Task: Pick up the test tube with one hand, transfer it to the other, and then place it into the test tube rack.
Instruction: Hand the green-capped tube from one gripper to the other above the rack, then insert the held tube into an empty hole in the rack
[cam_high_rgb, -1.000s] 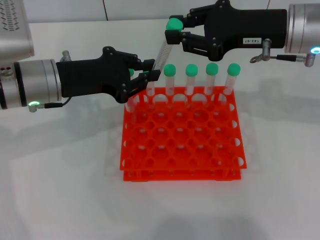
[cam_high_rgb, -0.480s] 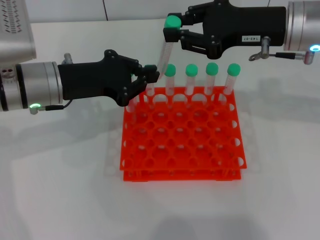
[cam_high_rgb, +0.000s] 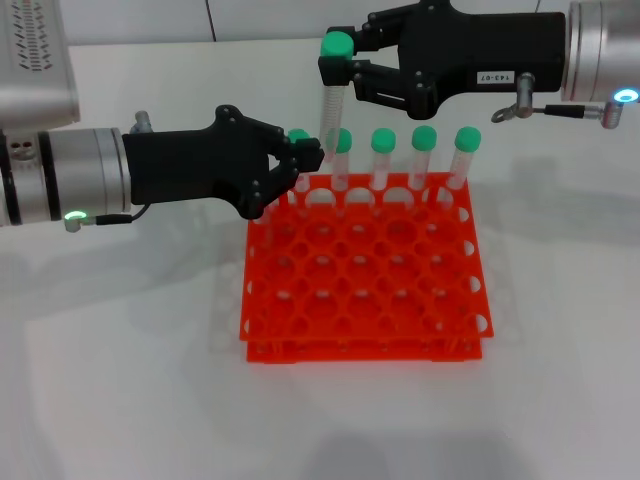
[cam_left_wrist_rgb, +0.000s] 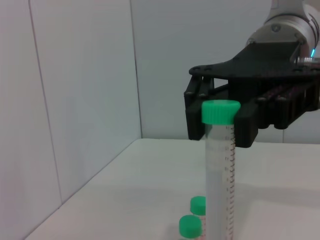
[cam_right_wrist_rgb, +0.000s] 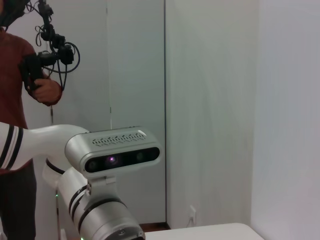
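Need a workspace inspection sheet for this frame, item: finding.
Surface: white table, bare around the rack.
Job's things: test tube upright, green cap gripped, hanging over the back row of the test tube rack; six capped tubes seated there.
Clutter: nothing seen.
Grippers: right tool shut on the tube's cap; left tool beside the tube's lower part, nearly shut.
Cables: short lead at the right wrist.
Surroundings: person with a handheld controller.

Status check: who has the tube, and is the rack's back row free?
Right gripper holds clear green-capped test tube upright by its cap. Left gripper beside its lower end, nearly shut. Orange-red rack below; capped tubes fill the back row.
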